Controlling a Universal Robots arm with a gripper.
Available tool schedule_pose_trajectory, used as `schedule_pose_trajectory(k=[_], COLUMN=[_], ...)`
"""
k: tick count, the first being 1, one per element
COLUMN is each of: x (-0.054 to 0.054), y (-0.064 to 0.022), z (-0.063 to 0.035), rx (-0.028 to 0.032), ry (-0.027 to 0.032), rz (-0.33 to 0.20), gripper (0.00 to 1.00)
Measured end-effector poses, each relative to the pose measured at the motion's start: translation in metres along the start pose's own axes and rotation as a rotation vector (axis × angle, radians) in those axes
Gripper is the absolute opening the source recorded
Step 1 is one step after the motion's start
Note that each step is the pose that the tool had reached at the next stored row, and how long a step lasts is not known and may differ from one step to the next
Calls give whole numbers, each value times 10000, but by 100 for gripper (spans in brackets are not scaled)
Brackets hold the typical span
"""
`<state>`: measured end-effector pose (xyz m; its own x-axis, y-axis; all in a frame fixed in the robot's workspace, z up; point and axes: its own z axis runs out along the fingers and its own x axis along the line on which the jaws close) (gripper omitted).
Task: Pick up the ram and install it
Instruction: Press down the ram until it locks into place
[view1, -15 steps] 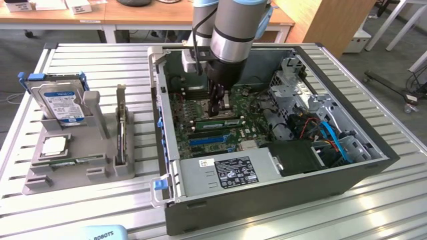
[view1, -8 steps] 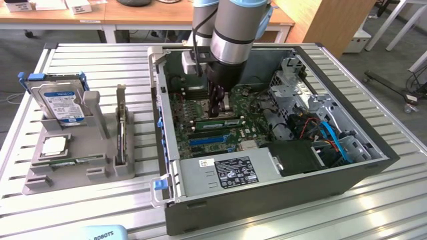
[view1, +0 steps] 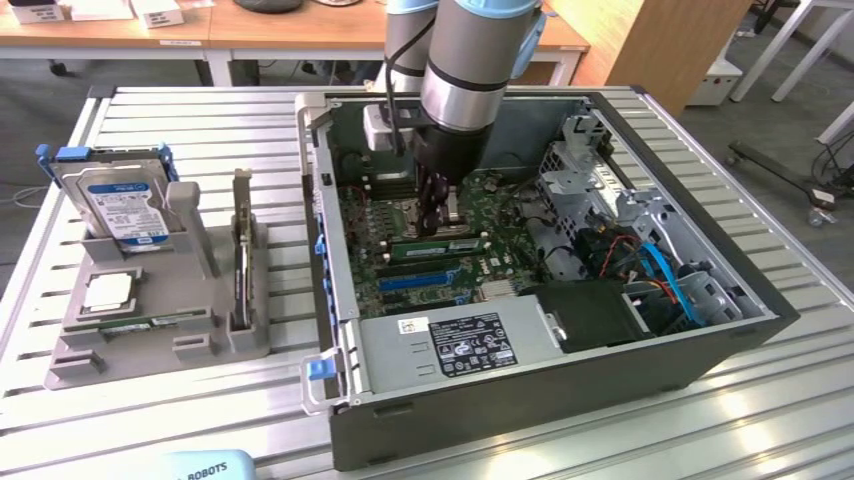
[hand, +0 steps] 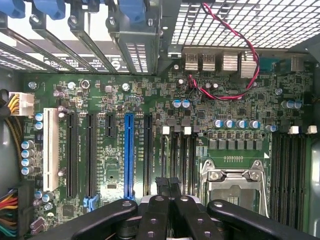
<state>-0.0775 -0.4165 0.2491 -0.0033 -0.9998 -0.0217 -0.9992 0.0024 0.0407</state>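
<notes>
**Jaws closed inside the open case — ram seated among the slots, centre of the exterior frame**

From my station, the arm (view1: 467, 70) reaches down from the top centre into the computer case (view1: 534, 385), which lies open on the slatted tabletop (view1: 200, 420). The jaws are pressed together with nothing between them. They hang low over the motherboard (hand: 235, 107), just above the ram (view1: 434, 243), a green stick standing in a slot at mid-frame. I cannot tell whether they touch it. In the wrist view the black fingertips (hand: 161, 183) meet over the long dark slots. At the left of the exterior frame a grey holder (view1: 160, 350) carries a hard drive (view1: 123, 205), a square silver chip (view1: 107, 291) and a similar green stick (view1: 134, 325) along its front edge — well apart from the case.
</notes>
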Motion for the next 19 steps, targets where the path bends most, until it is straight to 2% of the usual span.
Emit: schedule_pose_trajectory(k=[19], x=[2], y=[-3], z=[74], rx=[0], ry=[0], rz=[0], gripper=[10])
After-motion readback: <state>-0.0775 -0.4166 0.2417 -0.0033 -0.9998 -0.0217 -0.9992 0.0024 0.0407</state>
